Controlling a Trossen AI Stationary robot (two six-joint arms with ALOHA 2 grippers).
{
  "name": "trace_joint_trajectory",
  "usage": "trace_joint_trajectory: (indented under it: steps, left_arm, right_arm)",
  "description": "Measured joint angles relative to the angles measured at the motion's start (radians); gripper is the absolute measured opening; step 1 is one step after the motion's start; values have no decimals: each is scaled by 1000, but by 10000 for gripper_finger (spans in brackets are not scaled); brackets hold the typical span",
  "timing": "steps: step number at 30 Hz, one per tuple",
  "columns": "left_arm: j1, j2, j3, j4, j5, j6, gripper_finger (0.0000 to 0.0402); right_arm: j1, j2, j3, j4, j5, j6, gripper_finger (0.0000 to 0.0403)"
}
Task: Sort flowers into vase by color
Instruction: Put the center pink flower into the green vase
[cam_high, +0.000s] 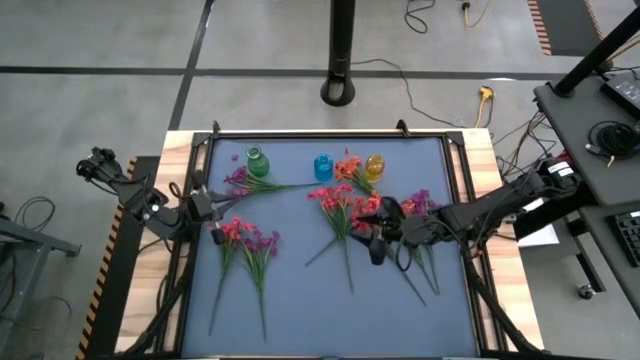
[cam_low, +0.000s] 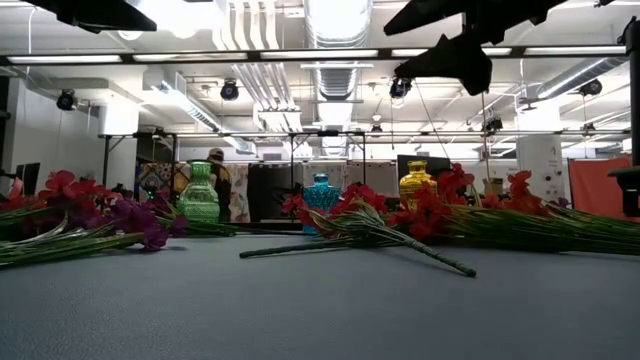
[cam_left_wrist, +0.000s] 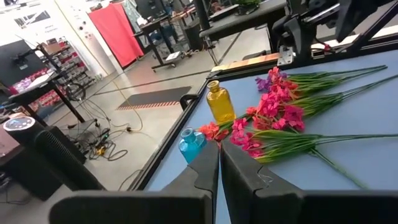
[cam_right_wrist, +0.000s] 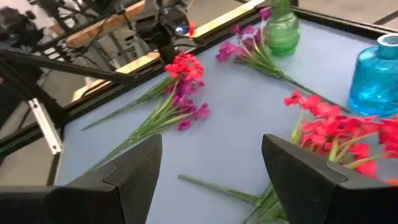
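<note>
Flower sprigs lie flat on the blue mat (cam_high: 300, 300). A purple one (cam_high: 240, 181) lies by the green vase (cam_high: 257, 162), and an orange-red one (cam_high: 350, 168) by the yellow vase (cam_high: 374, 166). A red bunch (cam_high: 338, 203) lies mid-table, pink-red and purple ones (cam_high: 245, 238) at the left, and purple ones (cam_high: 420, 203) at the right. The blue vase (cam_high: 323, 167) stands between the other two vases. My right gripper (cam_right_wrist: 211, 168) is open above the red bunch's stems (cam_right_wrist: 217, 190), clear of the table. My left gripper (cam_left_wrist: 219, 168) is shut and empty, raised at the mat's left edge.
The three vases stand in a row near the mat's far edge. A black frame (cam_high: 330, 133) rims the mat. The mat's near half holds only stems. Cables and a black pole base (cam_high: 340, 92) lie on the floor beyond the table.
</note>
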Motion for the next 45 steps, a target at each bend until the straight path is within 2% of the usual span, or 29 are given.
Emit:
trace_joint_trajectory:
  steps: [5, 16, 20, 22, 24, 28, 33, 36, 45]
  left_arm:
    - [0, 1, 0, 0, 0, 0, 2]
    - [0, 9, -1, 0, 0, 1, 2]
    - [0, 10, -1, 1, -1, 1, 2]
    - [0, 10, -1, 2, -1, 1, 2]
    - [0, 10, -1, 2, -1, 1, 2]
    - [0, 10, -1, 2, -2, 1, 2]
    - [0, 11, -1, 2, -2, 1, 2]
    - [0, 12, -1, 2, -2, 1, 2]
    - [0, 16, -1, 2, 0, -3, 2]
  right_arm:
    - [2, 16, -1, 19, -48, 23, 270]
    - [2, 87, -1, 25, -19, 11, 270]
    - [-37, 141, 7, 78, 6, 112, 270]
    - [-78, 170, 42, 48, -31, 150, 270]
    - [-115, 208, 91, -24, -70, 175, 270]
    - [-160, 299, 242, -209, -85, 182, 270]
    - [-198, 419, 475, -634, -87, 301, 270]
    - [-211, 486, 570, -803, -91, 352, 271]
    - [-228, 614, 684, -845, -154, 386, 316]
